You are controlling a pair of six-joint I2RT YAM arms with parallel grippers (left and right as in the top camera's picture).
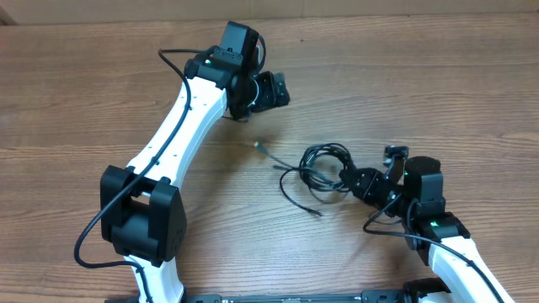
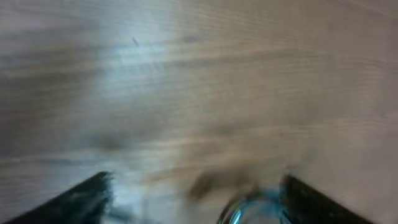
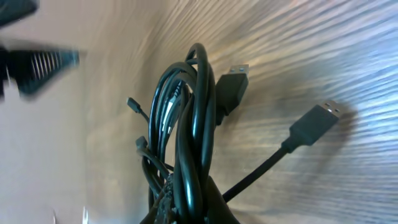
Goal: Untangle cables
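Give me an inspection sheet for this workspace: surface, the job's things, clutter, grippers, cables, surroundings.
Surface: wooden table, bare grain.
Job's things: black cable bundle, tangled; two USB plugs show in the right wrist view; one loose end trails toward the left arm.
Clutter: nothing seen.
Grippers: left gripper open, apart from the bundle; right gripper shut on the cable bundle.
Cables: thick black arm wires loop off both arms.
Surroundings: nothing seen.

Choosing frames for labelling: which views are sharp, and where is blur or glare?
Overhead: sharp, evenly lit, thin black cables distinct on the wooden table. Left wrist: motion-smeared throughout, pale glare on the wood. Right wrist: cables and rectangular USB plugs crisp, upper-left corner blurred.
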